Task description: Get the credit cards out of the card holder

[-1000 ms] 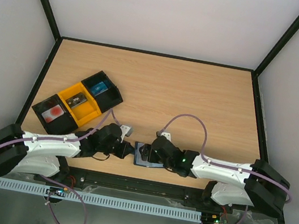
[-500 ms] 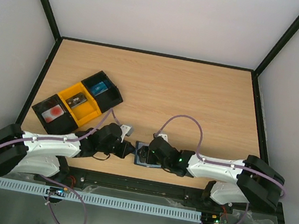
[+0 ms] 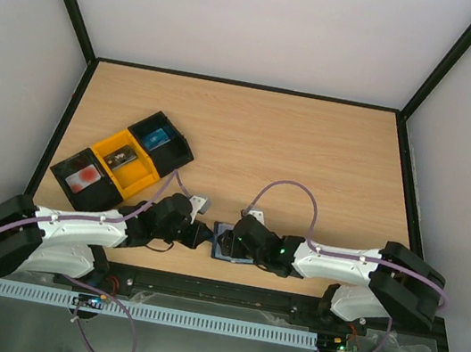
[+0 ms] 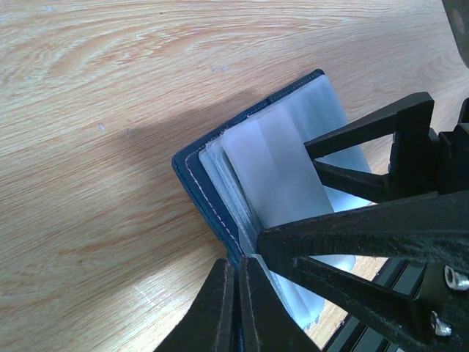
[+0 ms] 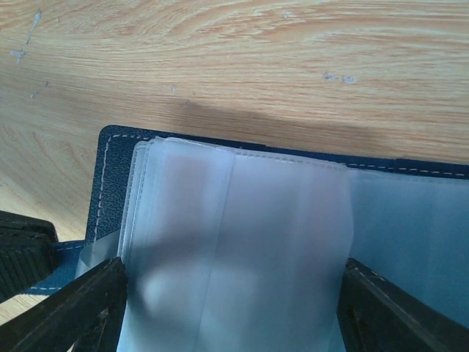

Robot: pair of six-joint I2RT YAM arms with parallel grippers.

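— Overhead?
— The card holder [image 3: 224,248] lies open at the near edge of the table [image 3: 312,153]. A reddish card [image 3: 87,175] and a blue card [image 3: 158,137] sit in the trays [image 3: 139,181] — partly done, I'd judge.
— Left wrist?
— Left gripper [image 4: 236,268] pinched tight on the holder's cover.
— Right wrist?
— Right gripper [image 5: 234,279] spread wide astride the cloudy sleeves [image 5: 234,220] — whether cards remain inside, I can't tell. No readable writing anywhere.

card holder [image 4: 189,172]: dark navy, light stitching, lying open on bench [image 3: 312,153] at the near edge. Clear sleeves [image 5: 234,242] fanned out, contents can't tell. Light-blue card [image 3: 157,137] and pinkish-red card [image 3: 85,174] lie flat in tray row [image 3: 142,180], well apart from it.
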